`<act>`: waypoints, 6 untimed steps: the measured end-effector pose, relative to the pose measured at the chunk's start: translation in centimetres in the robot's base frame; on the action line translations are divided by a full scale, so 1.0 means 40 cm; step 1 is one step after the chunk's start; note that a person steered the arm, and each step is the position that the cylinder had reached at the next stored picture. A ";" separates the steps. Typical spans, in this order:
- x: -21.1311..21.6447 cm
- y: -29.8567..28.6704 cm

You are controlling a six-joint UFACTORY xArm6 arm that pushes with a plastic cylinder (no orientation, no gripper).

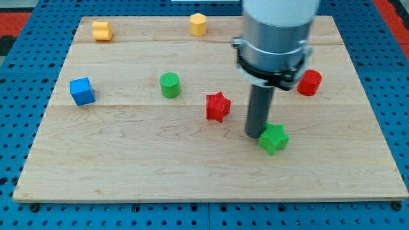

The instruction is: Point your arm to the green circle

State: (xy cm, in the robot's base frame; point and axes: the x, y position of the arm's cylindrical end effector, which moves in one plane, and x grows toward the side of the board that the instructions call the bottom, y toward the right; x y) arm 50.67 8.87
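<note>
Green circle point(170, 85) sits left of red star point(218, 107) on counter point(128, 172). Tip point(255, 133) touches green star point(274, 138), just left of it. No jaws, just a rod. Looks light, rigid, slides easily; approach its right side.

Pale grey cylinder; black clamp ring; straight dark rod point(259, 110).

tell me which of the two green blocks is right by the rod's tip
The green star, just right of my tip and about touching it. The green circle, the block to point at, stands far off toward the view's left.
</note>
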 end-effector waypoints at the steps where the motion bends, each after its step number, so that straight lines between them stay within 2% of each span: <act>1: 0.052 0.066; 2: 0.087 0.064; 3: 0.088 -0.184; 4: 0.004 -0.390; 5: -0.090 -0.453; 6: -0.148 -0.325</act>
